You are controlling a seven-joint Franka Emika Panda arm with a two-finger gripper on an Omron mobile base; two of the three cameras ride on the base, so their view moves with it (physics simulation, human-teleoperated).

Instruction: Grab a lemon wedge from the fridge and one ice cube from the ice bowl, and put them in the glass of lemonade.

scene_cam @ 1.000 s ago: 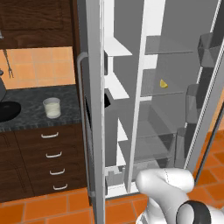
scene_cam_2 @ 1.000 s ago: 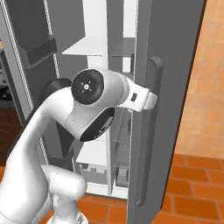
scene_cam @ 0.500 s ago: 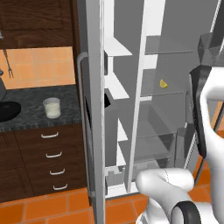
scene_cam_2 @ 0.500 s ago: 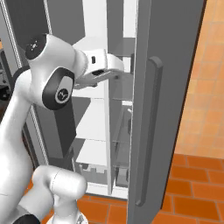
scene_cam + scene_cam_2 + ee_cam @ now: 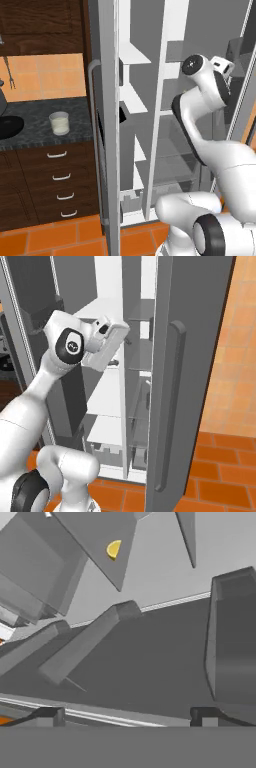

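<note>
The fridge (image 5: 107, 125) stands open, its white and grey shelves showing. My gripper (image 5: 127, 714) is open, with its two dark tips wide apart and nothing between them. It points into the fridge (image 5: 195, 356) at mid-shelf height, and the hand (image 5: 106, 346) is just inside the opening. A small yellow lemon wedge (image 5: 114, 549) lies on a grey shelf some way ahead of the tips. In the left base view my arm hides the wedge. The glass of lemonade (image 5: 59, 123) stands on the dark counter to the left, and the black ice bowl (image 5: 7, 126) sits at the frame's left edge.
The open fridge door with its long bar handle (image 5: 167, 406) stands close on the right of my arm. Grey door bins (image 5: 235, 637) and shelf edges surround the hand. Dark wooden drawers (image 5: 56, 176) sit under the counter, with orange floor tiles (image 5: 60, 237) below.
My arm has swung left from near the fridge door's handle, and the hand now reaches into the opening at shelf height. The jaws stay wide open.
</note>
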